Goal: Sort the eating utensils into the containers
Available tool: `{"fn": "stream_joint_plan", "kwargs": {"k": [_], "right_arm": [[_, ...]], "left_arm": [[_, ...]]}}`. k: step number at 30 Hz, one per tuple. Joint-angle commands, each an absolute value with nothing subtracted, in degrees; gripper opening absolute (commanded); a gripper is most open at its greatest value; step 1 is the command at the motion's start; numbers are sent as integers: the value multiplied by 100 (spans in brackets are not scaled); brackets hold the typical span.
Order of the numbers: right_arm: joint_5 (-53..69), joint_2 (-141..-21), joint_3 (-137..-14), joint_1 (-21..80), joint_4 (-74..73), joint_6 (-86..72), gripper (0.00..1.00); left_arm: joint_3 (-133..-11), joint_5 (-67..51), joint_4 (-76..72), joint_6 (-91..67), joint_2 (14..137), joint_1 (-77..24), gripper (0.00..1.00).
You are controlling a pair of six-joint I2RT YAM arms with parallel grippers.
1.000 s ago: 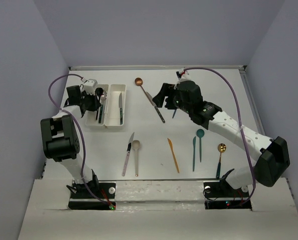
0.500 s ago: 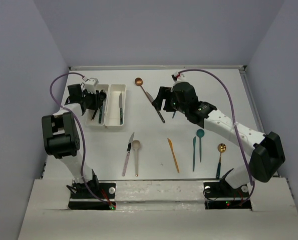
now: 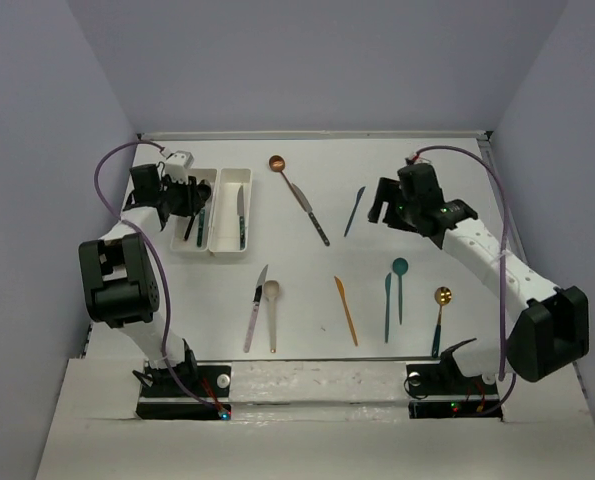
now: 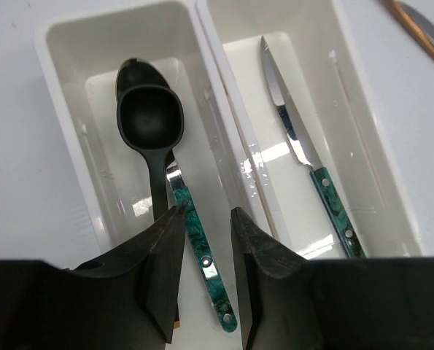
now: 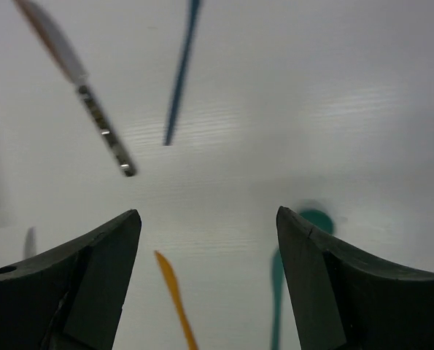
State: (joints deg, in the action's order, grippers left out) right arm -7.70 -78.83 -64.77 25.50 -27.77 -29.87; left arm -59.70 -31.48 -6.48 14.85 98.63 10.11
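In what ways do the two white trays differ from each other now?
The left tray holds two utensils, a black spoon and a teal-handled utensil; the right tray holds only one teal-handled knife. The left gripper hovers open above the left tray, not above the right tray. Both trays are white, narrow, open-topped, and lie side by side.

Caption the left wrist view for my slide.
Left gripper, jaws parted, over the left tray with a black spoon and teal-handled utensil; teal-handled knife in the right tray.

Spoon (image 4: 151,120) lies in left tray (image 4: 60,109), knife (image 4: 304,153) in right tray (image 4: 370,131).
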Motion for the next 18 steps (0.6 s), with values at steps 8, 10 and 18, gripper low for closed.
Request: {"fn": "stream_joint_plan", "kwargs": {"k": [8, 10, 18], "right_arm": [[-1819, -8699, -6662, 1706, -6784, -2830, 86], [-1609, -8885, -6618, 1321, -6751, -2699, 84], [-1283, -9720, -6557, 528, -6557, -2470, 83]], "left_arm": [[-5353, -3718, -1309, 1099, 8482, 1011, 46], [-5256, -3735, -1388, 1125, 8359, 1011, 47], [-5142, -3867, -1520, 1107, 8262, 1011, 48]]}}
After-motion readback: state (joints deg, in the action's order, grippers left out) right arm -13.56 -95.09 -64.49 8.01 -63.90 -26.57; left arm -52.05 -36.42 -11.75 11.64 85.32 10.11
